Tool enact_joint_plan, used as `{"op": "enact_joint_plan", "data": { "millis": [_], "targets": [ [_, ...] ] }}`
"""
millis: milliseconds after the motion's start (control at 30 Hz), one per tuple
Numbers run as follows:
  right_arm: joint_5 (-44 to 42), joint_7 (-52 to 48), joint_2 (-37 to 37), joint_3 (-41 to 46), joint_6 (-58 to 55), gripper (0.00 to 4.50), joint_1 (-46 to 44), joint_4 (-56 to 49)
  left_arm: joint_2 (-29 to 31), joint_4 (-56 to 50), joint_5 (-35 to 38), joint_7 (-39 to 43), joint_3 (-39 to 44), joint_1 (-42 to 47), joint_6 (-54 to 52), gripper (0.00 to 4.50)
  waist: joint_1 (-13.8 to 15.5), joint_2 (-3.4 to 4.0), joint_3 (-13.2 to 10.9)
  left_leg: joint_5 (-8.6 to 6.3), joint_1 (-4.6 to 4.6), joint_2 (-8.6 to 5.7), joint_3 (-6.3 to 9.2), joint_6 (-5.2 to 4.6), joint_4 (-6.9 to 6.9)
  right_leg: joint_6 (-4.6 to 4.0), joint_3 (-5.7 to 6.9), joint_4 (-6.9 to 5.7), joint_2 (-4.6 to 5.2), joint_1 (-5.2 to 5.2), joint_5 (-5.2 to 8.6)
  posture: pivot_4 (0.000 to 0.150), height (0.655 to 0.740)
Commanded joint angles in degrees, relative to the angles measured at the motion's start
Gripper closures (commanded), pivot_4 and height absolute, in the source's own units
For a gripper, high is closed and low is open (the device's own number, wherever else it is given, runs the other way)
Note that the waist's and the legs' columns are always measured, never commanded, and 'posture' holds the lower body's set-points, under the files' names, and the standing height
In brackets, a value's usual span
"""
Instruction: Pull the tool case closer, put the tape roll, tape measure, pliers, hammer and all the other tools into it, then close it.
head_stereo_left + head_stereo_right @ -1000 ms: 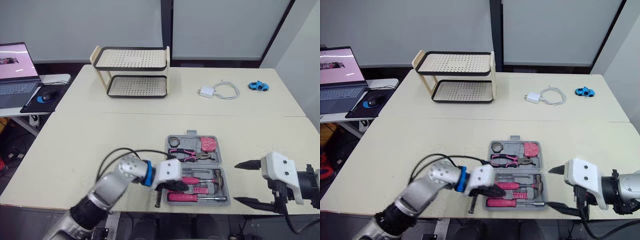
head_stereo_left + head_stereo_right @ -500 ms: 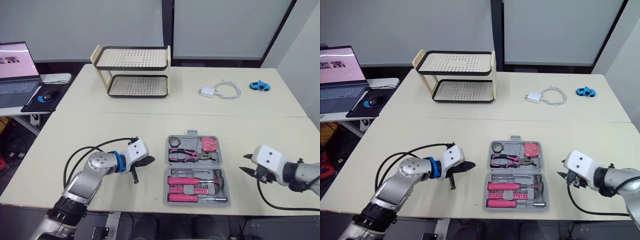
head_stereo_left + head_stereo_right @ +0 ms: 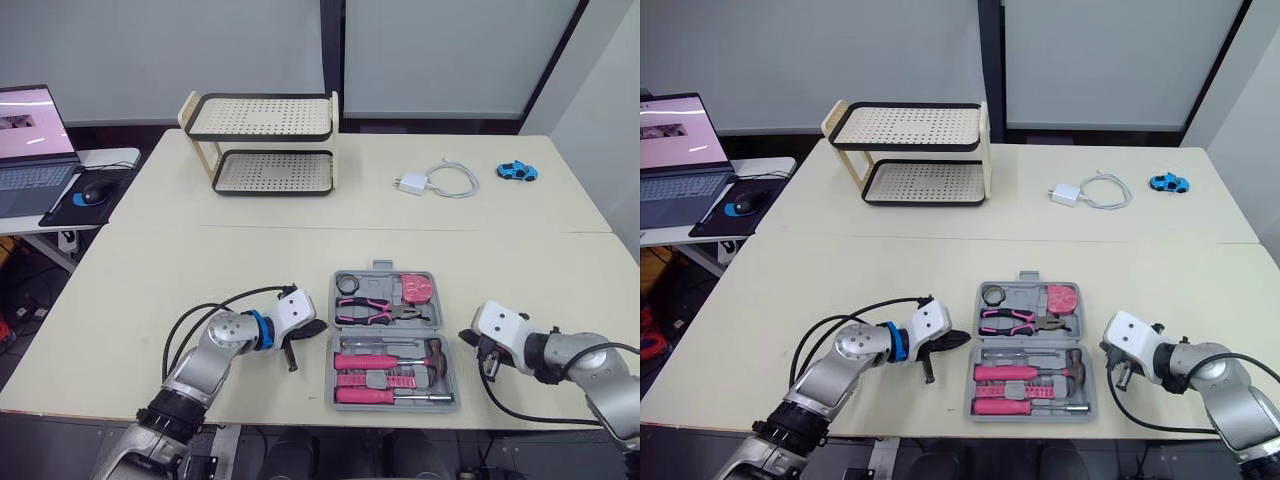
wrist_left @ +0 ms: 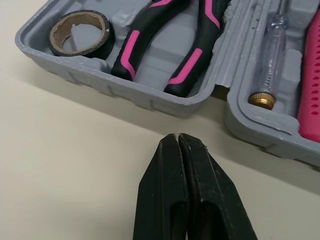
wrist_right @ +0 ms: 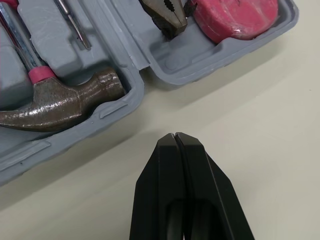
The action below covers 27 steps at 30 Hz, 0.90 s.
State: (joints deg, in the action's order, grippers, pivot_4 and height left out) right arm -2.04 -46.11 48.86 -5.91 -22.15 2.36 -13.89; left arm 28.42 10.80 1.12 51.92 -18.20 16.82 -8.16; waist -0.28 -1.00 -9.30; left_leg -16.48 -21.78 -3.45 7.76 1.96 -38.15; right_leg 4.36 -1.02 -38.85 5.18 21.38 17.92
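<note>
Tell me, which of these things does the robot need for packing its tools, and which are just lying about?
For the job: tool case, tape roll, pliers, tape measure, hammer, screwdriver.

Lying about: rack, charger, toy car, laptop, mouse.

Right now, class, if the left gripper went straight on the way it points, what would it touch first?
The left gripper would probably meet the grey side wall of the tool case, by the handles of the pliers; bare table lies between. Height is hard to judge.
</note>
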Motion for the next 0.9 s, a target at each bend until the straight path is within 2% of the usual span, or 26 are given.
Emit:
{"op": "enact_joint_plan", "data": {
  "millis": [33,300,900],
  "targets": [
    [0.96,-0.40,-0.73,-0.78,2.13,4.48,-1.86,1.57,-0.58,1.95,-1.01,0.68,-0.65,1.06,2.32,4.50,-0.10,0.00,0.00,0.01,0.00,0.00,-0.01,0.01,0.00,0.00,0.00,0.00,0.00,0.00,0.00,0.150,0.7400],
    [1.56,-0.72,-2.87,-2.79,2.56,4.48,-3.74,3.53,-2.13,3.65,-1.95,1.32,-1.08,1.54,3.43,4.50,-0.10,0.02,0.02,0.01,0.00,-0.02,0.01,0.01,-0.01,0.00,0.00,-0.01,0.01,-0.01,0.00,0.150,0.7400],
    [1.68,-1.92,-5.23,-4.77,2.15,4.48,-5.35,4.06,-2.55,-0.15,-2.21,4.21,-2.79,0.39,1.22,4.50,-0.24,0.05,0.03,0.00,0.02,0.00,0.02,0.00,0.00,0.00,0.01,-0.03,-0.01,0.00,0.00,0.150,0.7400]
  ]
}}
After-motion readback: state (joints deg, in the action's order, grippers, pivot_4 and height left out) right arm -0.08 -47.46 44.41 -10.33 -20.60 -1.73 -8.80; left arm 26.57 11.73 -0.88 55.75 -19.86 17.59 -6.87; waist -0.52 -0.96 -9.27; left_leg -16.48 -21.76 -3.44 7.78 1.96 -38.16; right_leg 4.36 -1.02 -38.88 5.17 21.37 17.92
